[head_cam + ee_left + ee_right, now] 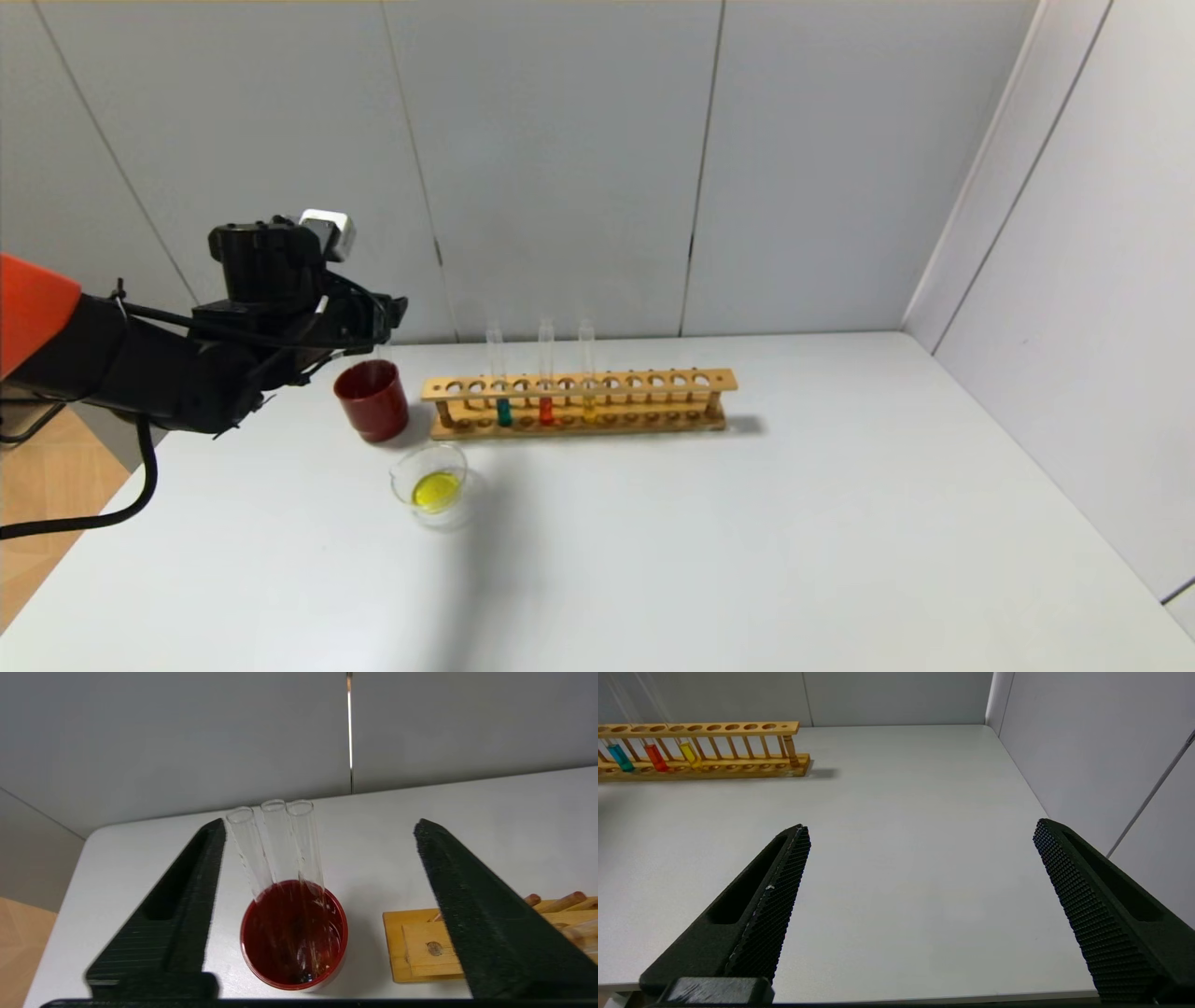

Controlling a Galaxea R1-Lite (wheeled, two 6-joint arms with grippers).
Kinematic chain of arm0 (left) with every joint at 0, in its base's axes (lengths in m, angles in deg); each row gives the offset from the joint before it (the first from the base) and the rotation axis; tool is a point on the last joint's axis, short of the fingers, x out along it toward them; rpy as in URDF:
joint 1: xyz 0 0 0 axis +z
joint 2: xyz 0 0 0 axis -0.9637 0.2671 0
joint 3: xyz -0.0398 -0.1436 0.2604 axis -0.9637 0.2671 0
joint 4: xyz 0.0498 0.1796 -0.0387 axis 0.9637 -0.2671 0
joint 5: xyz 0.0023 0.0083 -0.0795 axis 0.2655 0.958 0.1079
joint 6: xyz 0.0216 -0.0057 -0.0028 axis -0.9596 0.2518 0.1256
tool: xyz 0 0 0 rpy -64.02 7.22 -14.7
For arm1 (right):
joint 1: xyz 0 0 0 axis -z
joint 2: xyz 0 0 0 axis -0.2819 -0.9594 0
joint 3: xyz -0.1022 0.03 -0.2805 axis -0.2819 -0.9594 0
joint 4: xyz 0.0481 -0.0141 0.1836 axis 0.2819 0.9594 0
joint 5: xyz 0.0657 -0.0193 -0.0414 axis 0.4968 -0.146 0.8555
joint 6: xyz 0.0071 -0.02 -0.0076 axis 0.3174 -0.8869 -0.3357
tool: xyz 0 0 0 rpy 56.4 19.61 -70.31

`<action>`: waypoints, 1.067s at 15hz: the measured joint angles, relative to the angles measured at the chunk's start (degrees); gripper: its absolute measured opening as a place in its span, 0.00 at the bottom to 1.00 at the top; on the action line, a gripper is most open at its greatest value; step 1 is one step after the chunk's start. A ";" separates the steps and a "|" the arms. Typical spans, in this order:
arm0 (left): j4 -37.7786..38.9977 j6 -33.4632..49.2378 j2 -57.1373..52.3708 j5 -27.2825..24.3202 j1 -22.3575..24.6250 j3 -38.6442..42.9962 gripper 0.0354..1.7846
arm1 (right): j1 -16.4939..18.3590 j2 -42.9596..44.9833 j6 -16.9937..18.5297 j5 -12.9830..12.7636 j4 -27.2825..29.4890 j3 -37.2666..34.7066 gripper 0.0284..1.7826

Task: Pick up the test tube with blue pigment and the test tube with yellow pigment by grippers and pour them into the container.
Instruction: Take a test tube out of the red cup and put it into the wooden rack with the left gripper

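1. The test tube with blue pigment (502, 403), a slim clear glass tube with teal liquid at its bottom, stands in the long wooden rack with a row of round holes (653, 383) on the white table (747, 541), in a hole near the rack's end closest to the left hand.
2. The left hand (317, 830), black with pointed ribbed fingers (177, 905), hangs in the air with its fingers spread wide and nothing between them.
3. Below and ahead of it stands the dark red round cup (372, 399), just beside the rack's end; the left wrist view shows three empty clear glass tubes (280, 844) leaning together inside that cup.
4. In front of the cup sits the small shallow clear glass dish (403, 478), apart from cup and rack, with a pool of bright yellow liquid (436, 489) in it.
5. Next to the blue tube in the rack stands a clear tube with red liquid (546, 407), and beyond it a clear tube with duller orange-yellow liquid (588, 405).
6. The right hand (920, 830) shows only in its own wrist view, fingers (766, 919) spread apart and empty, above bare table well away from the rack.
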 joint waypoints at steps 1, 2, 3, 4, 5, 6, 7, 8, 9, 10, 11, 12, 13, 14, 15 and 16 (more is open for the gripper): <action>-0.06 -0.39 -1.27 0.00 -0.11 0.18 0.90 | 0.00 0.00 0.00 0.00 0.02 0.00 0.98; -0.33 -1.05 -2.97 -0.05 -0.35 0.35 0.94 | 0.00 0.00 0.00 0.00 -0.02 0.00 0.98; -0.87 -1.95 -4.85 -0.63 -0.52 0.61 0.97 | 0.00 0.00 0.00 0.00 -0.02 0.00 0.98; -1.57 -2.61 -6.74 -2.23 -0.66 1.10 0.98 | 0.00 0.00 0.00 -0.02 -0.02 0.00 0.98; -2.49 -2.86 -8.64 -5.42 -0.69 1.95 0.98 | 0.00 0.00 0.00 0.00 0.02 0.00 0.98; -3.51 -2.91 -10.54 -9.67 -0.68 3.24 0.98 | 0.00 0.00 0.00 0.00 0.00 0.00 0.98; -4.47 -2.84 -12.37 -14.81 -0.61 4.99 0.98 | 0.00 0.00 0.00 0.00 0.00 0.00 0.98; -4.80 -2.78 -13.75 -19.59 -0.39 6.78 0.98 | 0.00 0.00 0.00 -0.02 -0.02 0.00 0.98; -4.83 -2.69 -14.74 -24.60 -0.05 8.48 0.98 | 0.00 0.00 0.00 -0.02 -0.02 0.00 0.98; -4.85 -2.65 -15.24 -29.07 0.30 9.95 0.98 | 0.00 0.00 0.00 -0.02 -0.02 0.00 0.98; -4.72 -2.67 -15.30 -33.09 0.57 11.39 0.98 | 0.00 0.00 0.00 0.00 0.00 0.00 0.98; -4.52 -2.61 -15.02 -36.23 0.77 12.51 0.98 | 0.00 0.00 0.00 -0.02 0.00 0.00 0.98; -4.44 -2.61 -14.46 -37.73 0.88 13.06 0.98 | 0.00 0.00 0.00 0.00 0.00 0.00 0.98; -4.33 -2.61 -13.67 -38.69 0.91 13.31 0.98 | 0.00 0.00 0.00 0.00 0.00 0.00 0.98; -4.30 -2.65 -12.62 -40.12 0.94 13.40 0.98 | 0.00 0.00 -0.02 0.00 0.00 0.00 0.98; -4.28 -2.69 -11.63 -41.64 0.91 13.36 0.98 | 0.00 0.00 -0.02 0.00 0.00 0.00 0.98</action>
